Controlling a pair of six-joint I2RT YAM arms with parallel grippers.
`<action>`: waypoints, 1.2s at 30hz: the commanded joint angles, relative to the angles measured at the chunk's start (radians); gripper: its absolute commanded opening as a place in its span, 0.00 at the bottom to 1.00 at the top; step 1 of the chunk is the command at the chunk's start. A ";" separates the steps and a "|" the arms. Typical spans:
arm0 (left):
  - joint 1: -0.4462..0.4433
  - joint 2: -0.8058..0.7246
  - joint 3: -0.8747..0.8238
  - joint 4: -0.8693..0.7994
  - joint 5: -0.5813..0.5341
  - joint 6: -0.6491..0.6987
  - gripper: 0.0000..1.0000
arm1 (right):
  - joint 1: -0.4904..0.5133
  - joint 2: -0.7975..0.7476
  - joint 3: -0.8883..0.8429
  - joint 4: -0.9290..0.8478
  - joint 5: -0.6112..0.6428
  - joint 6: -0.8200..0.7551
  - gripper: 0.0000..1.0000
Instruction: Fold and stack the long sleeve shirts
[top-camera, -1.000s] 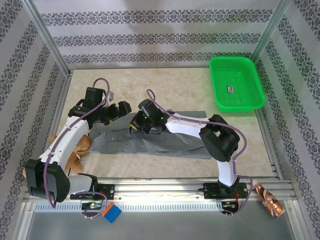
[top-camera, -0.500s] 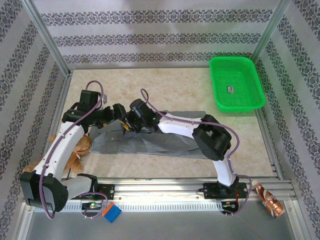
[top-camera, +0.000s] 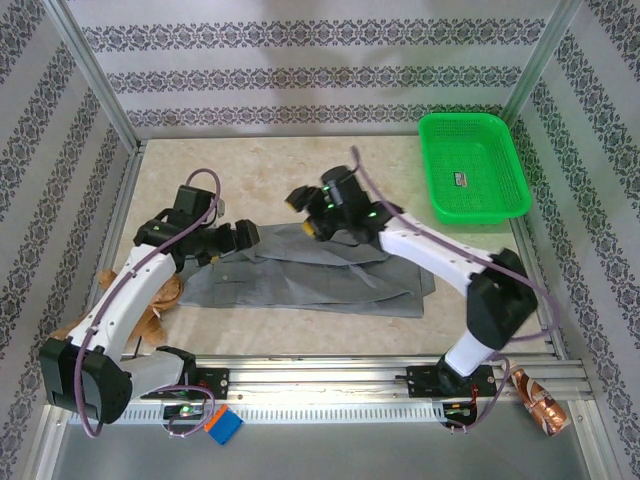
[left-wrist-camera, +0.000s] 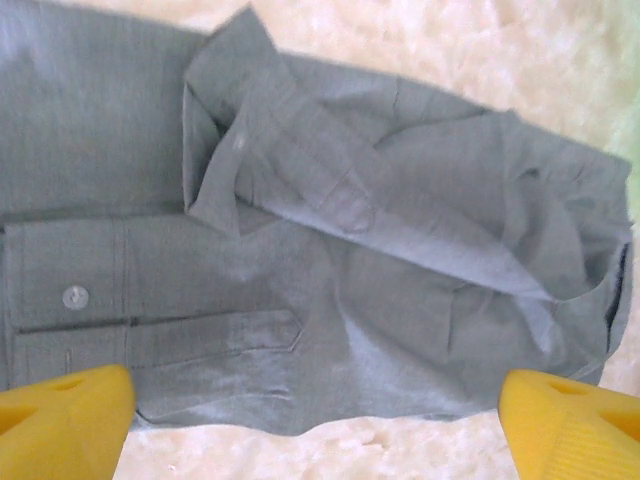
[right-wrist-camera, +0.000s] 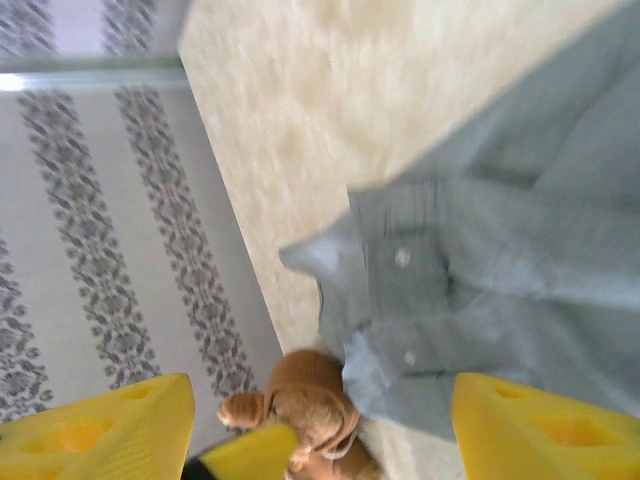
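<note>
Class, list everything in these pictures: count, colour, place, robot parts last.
Soft grey long-sleeved shirt: one, grey, spread across the middle of the table.
Green plastic basket: one, green, far right corner.
Brown plush toy: one, brown, left edge, beside the shirt.
Blue and orange block: one, near rail, left side.
Shiny copper-coloured object: one, near right corner.
Robot arms: two, white and black, based at the near edge.
Left hand: one, yellow-fingered, open over the shirt's left end.
Right hand: one, yellow-fingered, open above the shirt's far edge.
</note>
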 joint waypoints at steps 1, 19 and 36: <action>-0.012 0.056 -0.050 0.019 0.047 -0.046 0.94 | -0.083 0.005 -0.008 -0.199 -0.010 -0.265 0.68; -0.015 0.536 0.194 0.115 -0.042 0.145 0.70 | -0.245 0.146 -0.083 -0.341 0.063 -0.657 0.36; 0.031 0.527 0.028 0.230 -0.037 0.193 0.37 | -0.210 0.184 -0.114 -0.300 0.045 -0.679 0.31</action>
